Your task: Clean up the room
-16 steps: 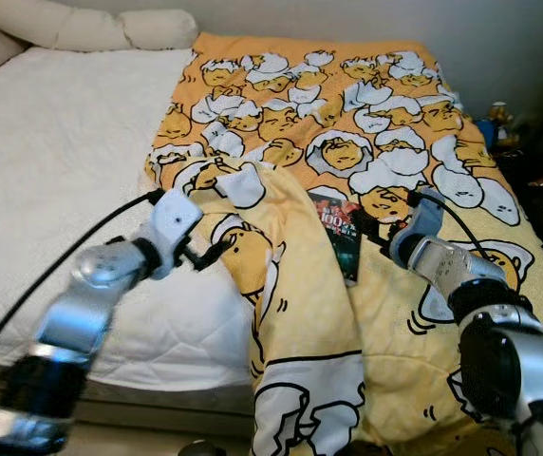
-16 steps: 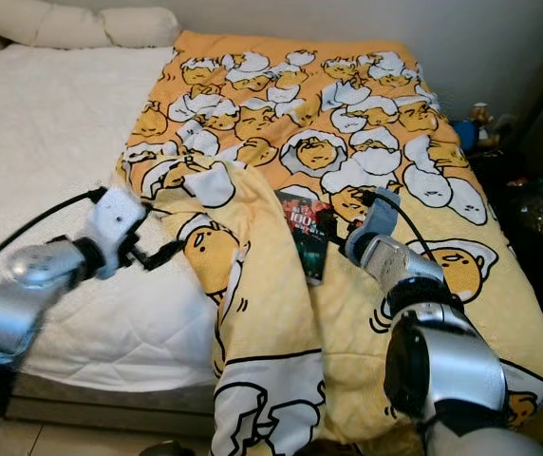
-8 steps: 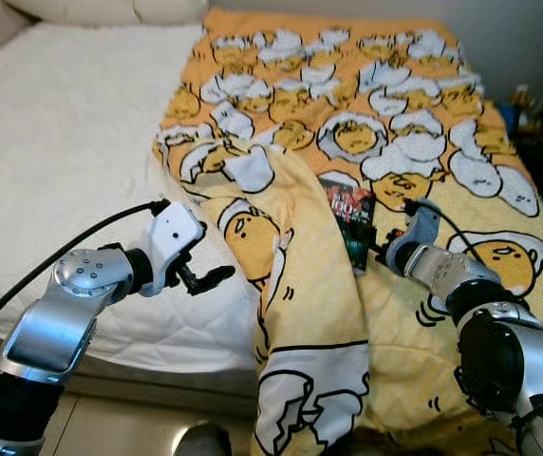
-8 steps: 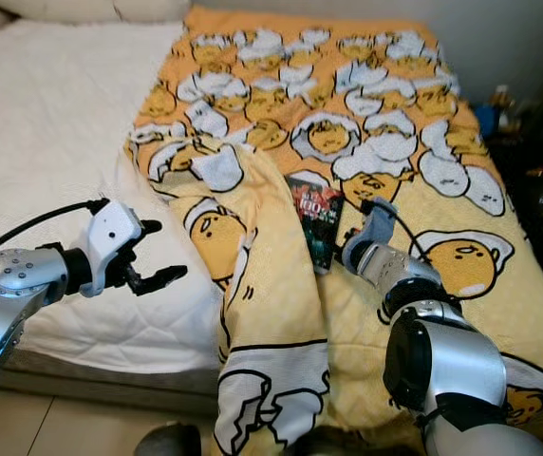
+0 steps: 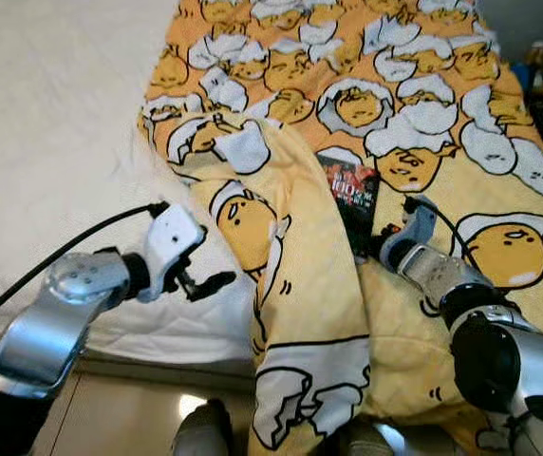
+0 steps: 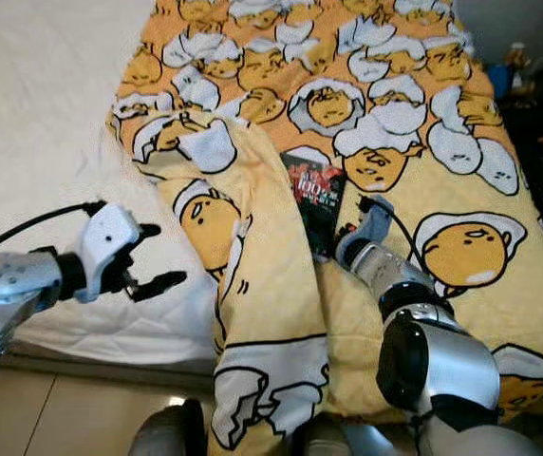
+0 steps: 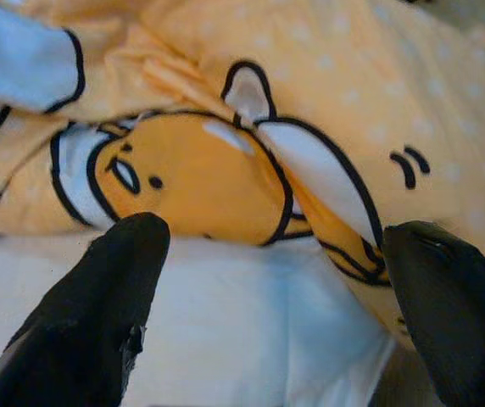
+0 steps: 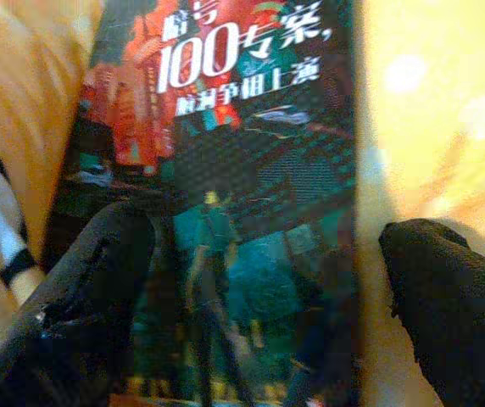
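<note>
Two spread fingers of the right tool (image 8: 259, 297) hung one over and one beside the book (image 5: 351, 195) on the blanket (image 5: 423, 114); closing squarely across its width looked best, the left tool (image 5: 205, 275) also spread.

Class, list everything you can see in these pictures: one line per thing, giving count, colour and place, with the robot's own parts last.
Blanket: one, orange-yellow with white and yellow cartoon egg figures, spread over the robot's right part of the bed, its near edge folded over and hanging off the bed front.
Book: one, dark cover with red and teal artwork and white lettering, lying on the blanket beside the fold.
Mattress: one, white, bare on the robot's left.
Floor: beige tiles, below the bed front.
Small items: too blurred to identify, past the bed's right side.
Left tool: black fingers open, at the bed's front edge beside the blanket fold.
Right tool: black fingers open, one over the book's near end and one beside it.
</note>
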Robot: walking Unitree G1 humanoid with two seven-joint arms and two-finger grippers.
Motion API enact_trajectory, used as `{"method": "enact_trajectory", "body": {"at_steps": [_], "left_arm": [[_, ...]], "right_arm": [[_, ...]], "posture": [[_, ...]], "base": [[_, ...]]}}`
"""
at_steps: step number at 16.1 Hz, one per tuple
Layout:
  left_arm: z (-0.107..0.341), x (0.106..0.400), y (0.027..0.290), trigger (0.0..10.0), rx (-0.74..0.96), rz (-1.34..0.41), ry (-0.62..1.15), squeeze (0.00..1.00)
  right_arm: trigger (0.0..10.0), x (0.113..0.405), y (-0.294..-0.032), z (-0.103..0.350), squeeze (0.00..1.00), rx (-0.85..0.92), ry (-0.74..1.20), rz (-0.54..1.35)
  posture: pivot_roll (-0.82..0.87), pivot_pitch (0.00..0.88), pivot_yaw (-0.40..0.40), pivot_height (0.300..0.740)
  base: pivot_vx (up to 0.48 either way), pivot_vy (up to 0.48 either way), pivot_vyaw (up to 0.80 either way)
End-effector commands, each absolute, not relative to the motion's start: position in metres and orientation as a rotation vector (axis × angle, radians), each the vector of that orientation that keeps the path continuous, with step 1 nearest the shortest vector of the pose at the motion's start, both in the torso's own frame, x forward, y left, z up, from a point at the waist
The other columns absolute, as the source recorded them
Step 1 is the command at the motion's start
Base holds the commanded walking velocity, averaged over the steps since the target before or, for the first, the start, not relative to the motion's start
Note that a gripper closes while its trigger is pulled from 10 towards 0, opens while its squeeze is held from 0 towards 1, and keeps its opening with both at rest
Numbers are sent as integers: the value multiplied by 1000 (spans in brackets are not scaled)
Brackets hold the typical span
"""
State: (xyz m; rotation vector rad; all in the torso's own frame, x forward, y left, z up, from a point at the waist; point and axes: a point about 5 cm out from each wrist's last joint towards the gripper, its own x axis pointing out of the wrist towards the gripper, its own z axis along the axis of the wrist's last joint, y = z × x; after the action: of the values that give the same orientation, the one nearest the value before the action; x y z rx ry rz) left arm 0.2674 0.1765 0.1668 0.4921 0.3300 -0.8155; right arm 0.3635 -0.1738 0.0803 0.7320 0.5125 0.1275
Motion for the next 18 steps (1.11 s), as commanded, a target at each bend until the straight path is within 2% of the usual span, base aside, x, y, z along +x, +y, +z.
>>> {"method": "enact_trajectory", "body": {"at_steps": [1,6,13,14,16,18], "left_arm": [[170,265,180,10000,489,-812,331,647],[172,264,177,10000,473,-823,334,647],[170,258,174,10000,461,-848,357,643],[170,258,174,10000,460,-848,359,647],[170,257,174,10000,455,-845,361,647],[171,257,173,10000,453,-844,359,651]], "right_arm": [[10000,361,-170,76,0,792,501,142],[10000,358,-162,72,0,834,516,179],[10000,336,-161,36,0,814,630,-30],[10000,338,-158,37,0,873,605,-36],[10000,353,-155,60,0,1129,445,2],[10000,360,-151,72,0,1178,394,76]], "posture": [[158,244,35,740],[160,250,36,740],[186,261,40,740],[188,260,39,740],[188,259,38,740],[187,257,37,740]], "base": [[0,0,0],[0,0,0],[0,0,0],[0,0,0],[0,0,0],[0,0,0]]}}
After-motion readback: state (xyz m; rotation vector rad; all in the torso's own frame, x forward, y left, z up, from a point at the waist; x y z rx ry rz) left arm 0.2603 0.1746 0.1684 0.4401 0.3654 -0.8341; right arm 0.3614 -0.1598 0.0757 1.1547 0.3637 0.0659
